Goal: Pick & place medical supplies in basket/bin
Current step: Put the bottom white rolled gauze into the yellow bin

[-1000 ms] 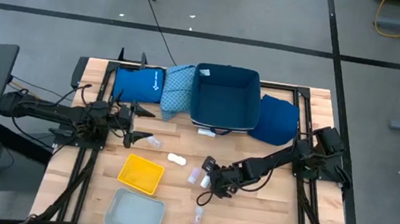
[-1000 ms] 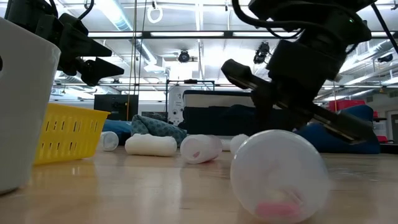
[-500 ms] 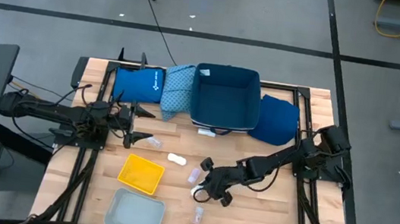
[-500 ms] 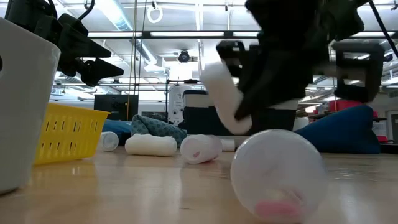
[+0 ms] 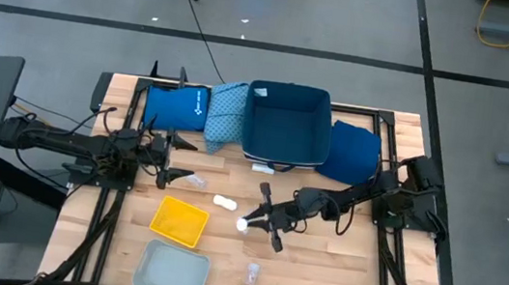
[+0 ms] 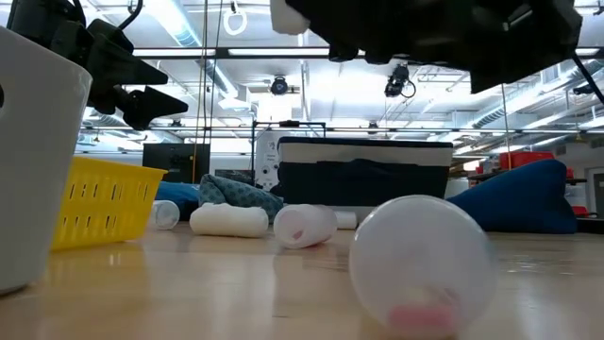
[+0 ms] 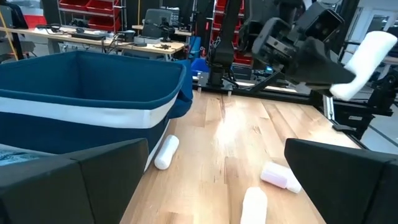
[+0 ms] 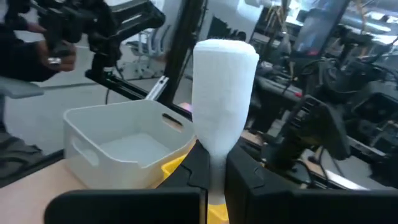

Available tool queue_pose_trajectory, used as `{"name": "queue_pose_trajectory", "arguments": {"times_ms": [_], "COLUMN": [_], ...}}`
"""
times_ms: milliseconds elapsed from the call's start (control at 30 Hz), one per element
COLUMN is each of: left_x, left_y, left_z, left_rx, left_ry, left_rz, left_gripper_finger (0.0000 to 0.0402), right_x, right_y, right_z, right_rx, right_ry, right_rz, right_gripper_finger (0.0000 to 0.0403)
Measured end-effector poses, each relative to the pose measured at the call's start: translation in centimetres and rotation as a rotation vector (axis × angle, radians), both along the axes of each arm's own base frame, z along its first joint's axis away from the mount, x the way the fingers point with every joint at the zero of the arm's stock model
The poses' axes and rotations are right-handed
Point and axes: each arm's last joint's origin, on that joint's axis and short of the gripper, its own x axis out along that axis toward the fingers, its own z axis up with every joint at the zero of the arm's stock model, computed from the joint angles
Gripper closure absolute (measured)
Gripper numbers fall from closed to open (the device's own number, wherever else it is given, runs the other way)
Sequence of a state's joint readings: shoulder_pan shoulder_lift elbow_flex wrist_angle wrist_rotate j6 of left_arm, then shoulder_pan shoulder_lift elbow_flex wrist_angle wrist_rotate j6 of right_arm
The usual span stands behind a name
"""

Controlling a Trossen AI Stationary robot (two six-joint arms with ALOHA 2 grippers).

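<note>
My right gripper [image 5: 254,223] hangs above the table's middle, shut on a white roll [image 8: 225,93]; the left wrist view also catches this roll [image 7: 367,59]. Another white roll [image 5: 224,202], a white tube [image 5: 264,169] beside the navy bin and clear vials [image 5: 195,181] [image 5: 252,275] lie on their sides on the wood. The teal patterned cloth [image 5: 226,115] and the dark blue cloth [image 5: 351,152] flank the navy bin [image 5: 285,125]. My left gripper [image 5: 175,157] is open, hovering at the table's left side. My right gripper pinches the white roll between its two fingers [image 8: 202,163] at one end [image 8: 214,140]. Most of the roll sticks out beyond the fingertips. The roll is lifted clear of the table.
A yellow basket [image 5: 179,221] and a pale grey bin [image 5: 172,272] stand near the table's near-left corner. A blue pouch [image 5: 176,109] lies at the far left. In the low view a vial [image 6: 425,264] lies close by, with another [image 6: 304,225] behind it.
My right gripper, which was low over the table among the vials, has risen with the white roll, moved toward the table's left and turned. In the low view it has climbed out past the picture's top. The roll is now lifted clear of the wood.
</note>
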State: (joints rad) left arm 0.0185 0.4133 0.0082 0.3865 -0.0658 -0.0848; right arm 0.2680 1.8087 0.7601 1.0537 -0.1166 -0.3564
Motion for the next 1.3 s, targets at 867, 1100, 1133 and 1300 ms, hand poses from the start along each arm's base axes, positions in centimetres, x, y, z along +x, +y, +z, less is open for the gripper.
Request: {"name": "queue_pose_trajectory", "arguments": {"times_ms": [867,1100,1133,1300], "left_x": [3.0,5.9,6.4,8.9], "left_y": [-2.0,-2.8,-3.0,-3.5], "left_z": [0.5,1.3,1.6,2.3], "left_rx": [0.031,0.084,0.089,0.117], "left_ry": [-0.146,-0.094,-0.098,-0.103], "left_rz": [-0.167,-0.131,-0.134,-0.125], "left_gripper_finger": [0.0030,0.0040,0.0040,0.0040], "right_x": [7.0,7.7,7.7,7.7], "right_y": [-4.4,-5.7,-5.8,-5.6], "right_z": [-0.5,0.1,0.1,0.0], "right_rx": [0.135,0.166,0.165,0.158], "right_ry": [0.051,0.055,0.062,0.068], "right_rz": [-0.252,-0.312,-0.314,-0.311], "right_gripper_finger": [0.0384,0.0384,0.0384,0.0384]}}
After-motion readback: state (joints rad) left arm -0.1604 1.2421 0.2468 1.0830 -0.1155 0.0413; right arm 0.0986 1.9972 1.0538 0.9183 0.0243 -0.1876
